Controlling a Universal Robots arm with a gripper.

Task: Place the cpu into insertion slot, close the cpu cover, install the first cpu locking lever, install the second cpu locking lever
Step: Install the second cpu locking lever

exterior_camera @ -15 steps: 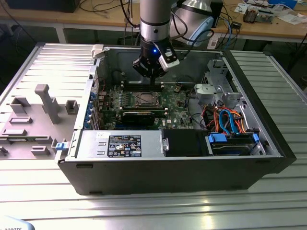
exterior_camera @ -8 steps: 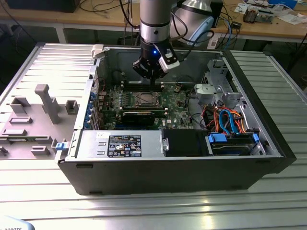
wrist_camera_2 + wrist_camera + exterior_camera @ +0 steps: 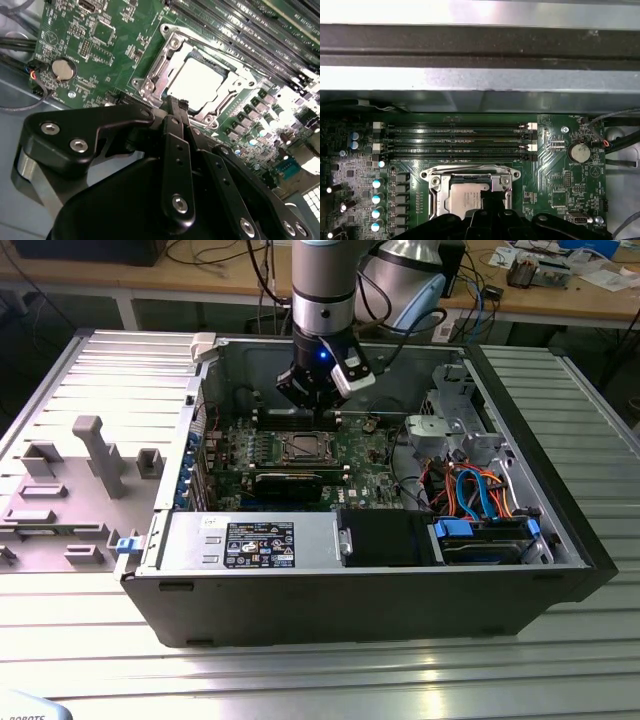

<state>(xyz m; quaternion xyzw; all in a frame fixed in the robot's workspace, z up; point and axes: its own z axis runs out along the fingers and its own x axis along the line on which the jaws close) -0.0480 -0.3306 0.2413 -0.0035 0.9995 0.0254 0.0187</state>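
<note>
i am hovering my gripper above the motherboard inside the computer case. the cpu is sitting in the insertion slot, with the cpu cover lying down around it. memory slots are lying just beside the socket.

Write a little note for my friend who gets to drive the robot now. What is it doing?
Gripper: fingers together, holding nothing, tips right at the socket's edge.
Cpu: already sitting in the insertion slot on the green motherboard.
Cpu cover: lying flat over it, the chip showing through its window.
Left: the two locking levers; whether either is latched cannot be told.
</note>
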